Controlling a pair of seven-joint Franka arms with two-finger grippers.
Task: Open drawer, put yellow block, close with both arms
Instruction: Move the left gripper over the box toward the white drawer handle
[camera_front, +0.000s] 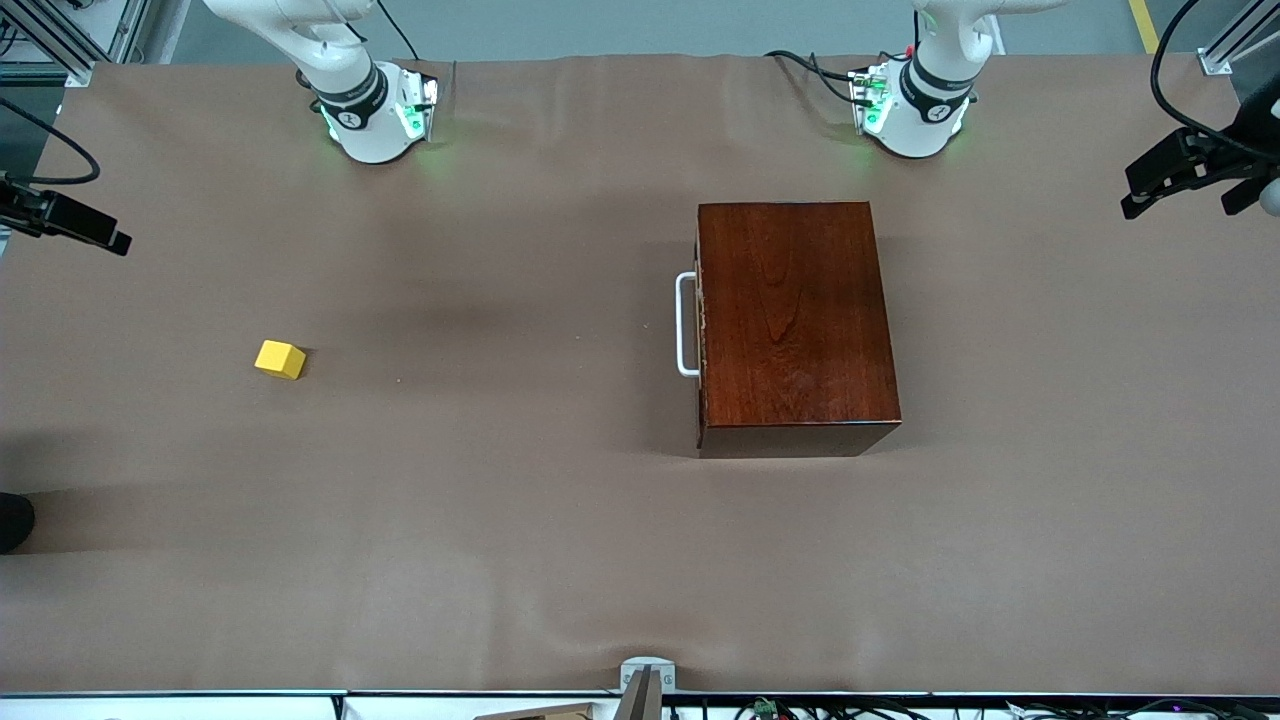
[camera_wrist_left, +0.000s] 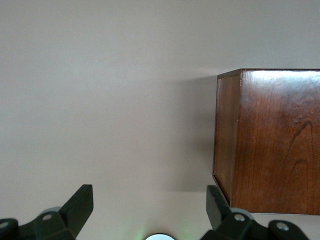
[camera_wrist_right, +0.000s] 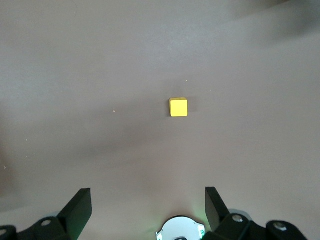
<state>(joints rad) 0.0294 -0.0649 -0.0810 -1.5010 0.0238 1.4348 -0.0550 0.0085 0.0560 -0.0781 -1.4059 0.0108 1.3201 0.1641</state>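
Brown table (camera_front: 500, 520): drawer (camera_front: 703, 322) shut, handle (camera_front: 685, 324) facing right arm's end.

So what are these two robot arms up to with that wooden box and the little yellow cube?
Nothing is being handled yet. The wooden box sits toward the left arm's end of the table, its drawer shut, white handle facing the yellow block, which lies alone toward the right arm's end. The left gripper hangs open above the table beside the box; the right gripper hangs open above the block. Neither touches anything.
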